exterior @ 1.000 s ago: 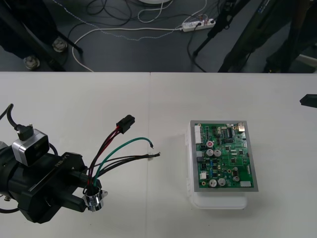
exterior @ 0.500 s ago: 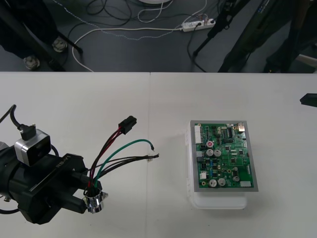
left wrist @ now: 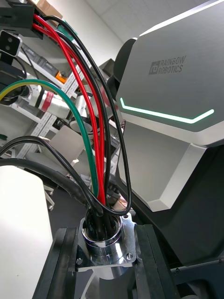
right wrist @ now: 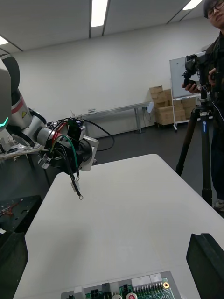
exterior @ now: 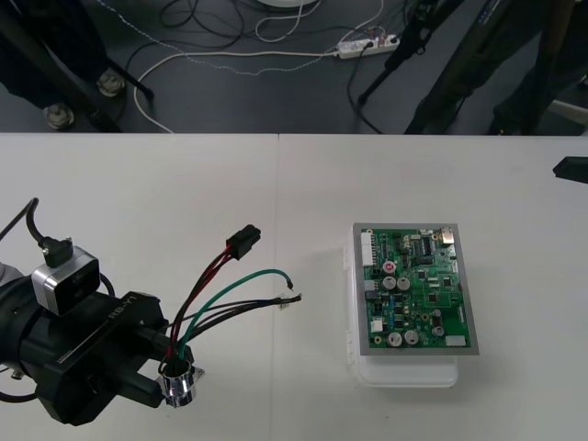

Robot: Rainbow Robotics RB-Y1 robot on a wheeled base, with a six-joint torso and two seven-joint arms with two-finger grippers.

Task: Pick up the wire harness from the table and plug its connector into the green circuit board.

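Pale table (exterior: 276,184) lies under both arms. I see my left gripper (exterior: 170,372) clamped on the harness (exterior: 216,292) at its metal socket (exterior: 177,386), fingers (left wrist: 63,261) flanking the flange. Its wires rise to the black plug (exterior: 243,242), which sits left of the green board (exterior: 413,285) and well apart from it. My right gripper (exterior: 571,168) sits at the table's right edge, fingers spread.

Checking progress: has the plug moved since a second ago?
Yes: the plug has shifted slightly toward the green circuit board, its harness in the left gripper.
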